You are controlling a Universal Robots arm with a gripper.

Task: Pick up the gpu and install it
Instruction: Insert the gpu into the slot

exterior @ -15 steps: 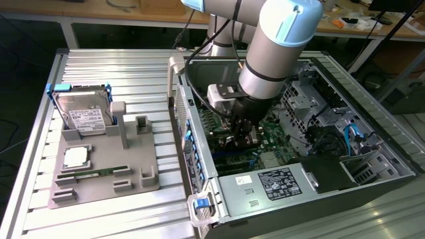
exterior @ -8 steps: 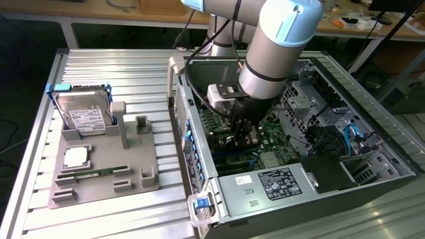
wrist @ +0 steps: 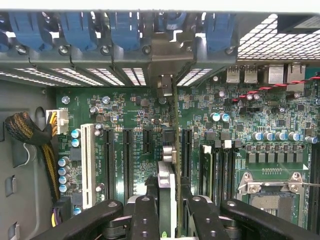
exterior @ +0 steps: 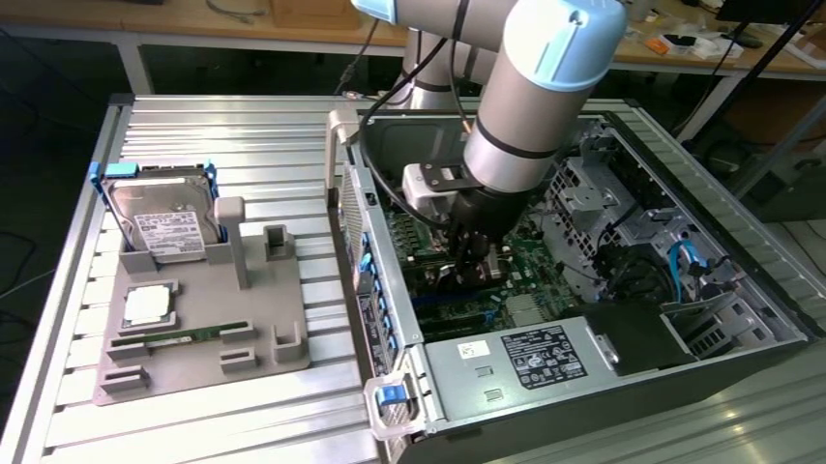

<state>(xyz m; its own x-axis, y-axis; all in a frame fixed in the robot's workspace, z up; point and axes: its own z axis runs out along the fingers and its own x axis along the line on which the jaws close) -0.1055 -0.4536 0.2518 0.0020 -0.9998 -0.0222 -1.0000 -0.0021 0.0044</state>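
Observation:
My gripper (exterior: 471,263) is down inside the open computer case (exterior: 722,222), over the green motherboard (exterior: 516,290). In the wrist view the gpu (wrist: 169,165) shows edge-on as a thin dark card with a silvery edge, standing upright between my black fingers (wrist: 145,215). Its metal bracket (wrist: 165,55) reaches the case's rear slot wall. The card stands in line with the long black expansion slots (wrist: 126,160), low over the board; whether it is seated I cannot tell. My gripper (wrist: 170,202) is shut on the gpu.
A grey fixture (exterior: 193,319) on the exterior view's left holds a silver hard drive in a blue frame (exterior: 162,217), a square chip (exterior: 149,304) and a green memory stick (exterior: 181,336). Inside the case are the power supply (exterior: 536,353), a cable bundle (wrist: 35,135) and the processor socket (wrist: 272,192).

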